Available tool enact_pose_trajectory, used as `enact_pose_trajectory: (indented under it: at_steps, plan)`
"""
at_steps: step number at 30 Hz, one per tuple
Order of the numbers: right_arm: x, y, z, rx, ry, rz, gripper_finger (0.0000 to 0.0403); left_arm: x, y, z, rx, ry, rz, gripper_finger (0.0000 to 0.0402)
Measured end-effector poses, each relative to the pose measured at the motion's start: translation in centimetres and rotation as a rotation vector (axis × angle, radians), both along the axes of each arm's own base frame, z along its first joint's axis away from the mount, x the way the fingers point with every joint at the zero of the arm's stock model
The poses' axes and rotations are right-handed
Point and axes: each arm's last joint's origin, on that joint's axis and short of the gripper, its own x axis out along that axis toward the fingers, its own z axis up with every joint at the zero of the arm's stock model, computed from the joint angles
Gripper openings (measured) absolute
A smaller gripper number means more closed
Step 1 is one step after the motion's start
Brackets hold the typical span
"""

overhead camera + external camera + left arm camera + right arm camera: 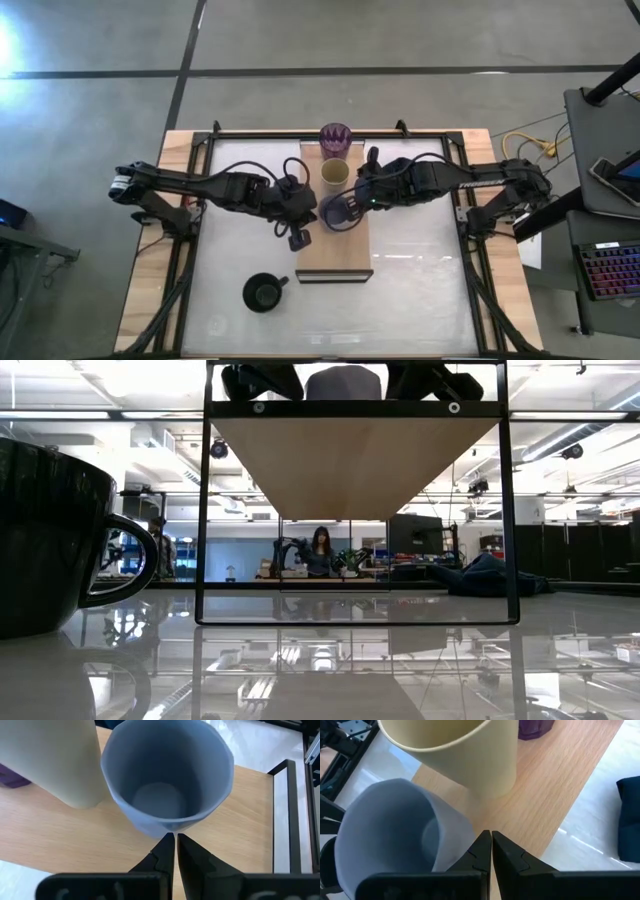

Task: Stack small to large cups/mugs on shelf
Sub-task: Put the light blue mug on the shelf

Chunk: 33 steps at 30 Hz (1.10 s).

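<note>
The light-wood shelf (336, 245) stands raised on a black frame (510, 510). On it, from the far end, stand the purple tumbler (335, 137), the beige cup (333, 175) and the lavender-blue mug (340, 211). The mug also shows in the left wrist view (167, 780) and the right wrist view (395, 835); its handle is hidden. My left gripper (175, 838) is shut at the mug's left side. My right gripper (490, 836) is shut at its right side. The black mug (262, 292) stands on the white tabletop, near left of the shelf. My left gripper has its shut fingertips against the mug's outer wall (162, 831), near the rim on the side toward the table's left, slanting down from the left. The mug stands on the shelf. My right gripper has its shut fingertips beside the mug's right wall (462, 837); whether they touch it I cannot tell.
The beige cup (465, 755) stands close behind the mug. A dark navy cloth (629, 815) lies on the tabletop right of the shelf. The shelf's near end (335, 262) is bare. The black mug (50, 530) fills the low view's left.
</note>
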Motion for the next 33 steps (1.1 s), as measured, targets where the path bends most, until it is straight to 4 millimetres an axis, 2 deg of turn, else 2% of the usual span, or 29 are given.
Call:
enact_pose_trajectory:
  at_steps: [8, 13, 18, 22, 26, 29, 33]
  plan:
    - [0.0, 0.0, 0.1, -0.007, 0.0, 0.005, 0.0009, 0.4, 0.2, 0.1, 0.011, -0.043, -0.007, 0.0006]
    - [-0.4, -0.2, 0.2, -0.045, 0.01, -0.015, 0.0009, 0.0, 0.2, -0.3, 0.019, 0.007, -0.006, 0.0006]
    - [-1.4, -0.1, 1.3, -0.043, -0.021, -0.022, 0.0009, -0.4, 0.3, -0.8, 0.027, 0.076, -0.007, 0.0006]
    - [-2.7, 1.0, 2.7, -0.023, -0.083, -0.002, 0.0009, -0.5, 0.3, -0.8, 0.027, 0.078, -0.007, 0.0006]
    - [-3.8, 2.9, 3.5, 0.01, -0.128, 0.037, 0.0009, -0.5, 0.3, -0.8, 0.027, 0.077, -0.007, 0.0006]
    - [-4.1, 4.4, 3.5, 0.036, -0.138, 0.061, 0.0009, -0.4, 0.3, -0.7, 0.027, 0.071, -0.007, 0.0006]
    - [-3.1, 5.3, 2.3, 0.04, -0.093, 0.062, 0.0009, -0.4, 0.3, -0.7, 0.029, 0.069, -0.006, 0.0006]
